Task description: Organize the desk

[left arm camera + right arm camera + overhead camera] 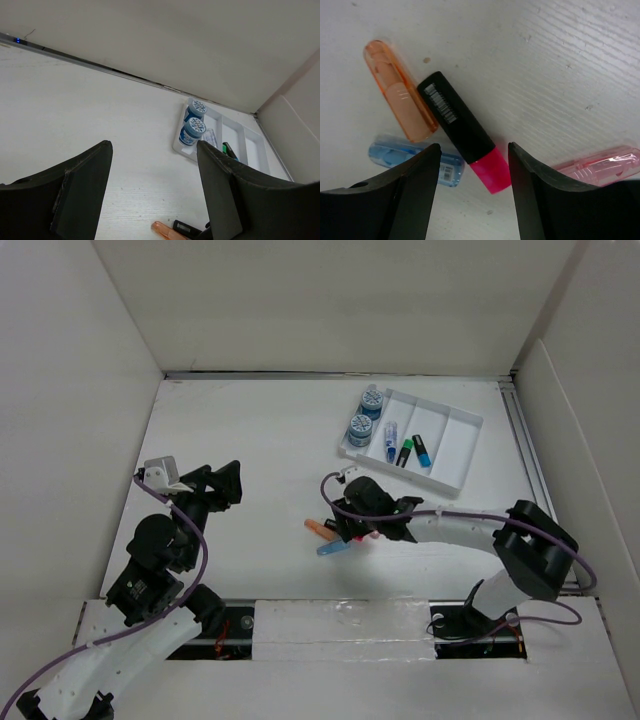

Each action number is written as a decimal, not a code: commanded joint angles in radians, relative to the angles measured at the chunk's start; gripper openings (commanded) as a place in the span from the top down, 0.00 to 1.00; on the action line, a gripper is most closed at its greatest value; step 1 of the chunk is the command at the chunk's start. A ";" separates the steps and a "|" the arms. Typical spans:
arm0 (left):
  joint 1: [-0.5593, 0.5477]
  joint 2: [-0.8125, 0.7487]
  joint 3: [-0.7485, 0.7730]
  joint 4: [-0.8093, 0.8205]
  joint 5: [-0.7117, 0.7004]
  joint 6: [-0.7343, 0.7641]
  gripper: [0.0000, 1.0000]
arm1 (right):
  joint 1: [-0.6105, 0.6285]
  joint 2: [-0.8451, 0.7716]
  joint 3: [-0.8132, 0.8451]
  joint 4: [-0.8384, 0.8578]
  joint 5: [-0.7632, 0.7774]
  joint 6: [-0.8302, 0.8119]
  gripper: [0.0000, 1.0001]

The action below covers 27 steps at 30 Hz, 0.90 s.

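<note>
The desk (250, 440) is a flat white tabletop. My right gripper (352, 526) is open and low over a cluster of highlighters. In the right wrist view its jaws (474, 150) straddle the pink end of a black-and-pink highlighter (460, 125). An orange highlighter (400, 90) lies beside it, a blue one (385, 150) is partly hidden behind the left finger, and a clear pink one (600, 162) lies at the right. My left gripper (225, 485) is open and empty above bare desk, well to the left of the cluster.
A white compartmented tray (452, 445) at the back right holds two blue-lidded jars (365, 415) and several markers (408, 450). It also shows in the left wrist view (252, 145). White walls surround the desk, with a metal rail along the right edge (528, 460).
</note>
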 commanded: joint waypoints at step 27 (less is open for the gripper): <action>0.004 -0.009 -0.003 0.029 0.012 0.003 0.35 | -0.443 -0.093 0.062 0.251 0.185 0.211 0.89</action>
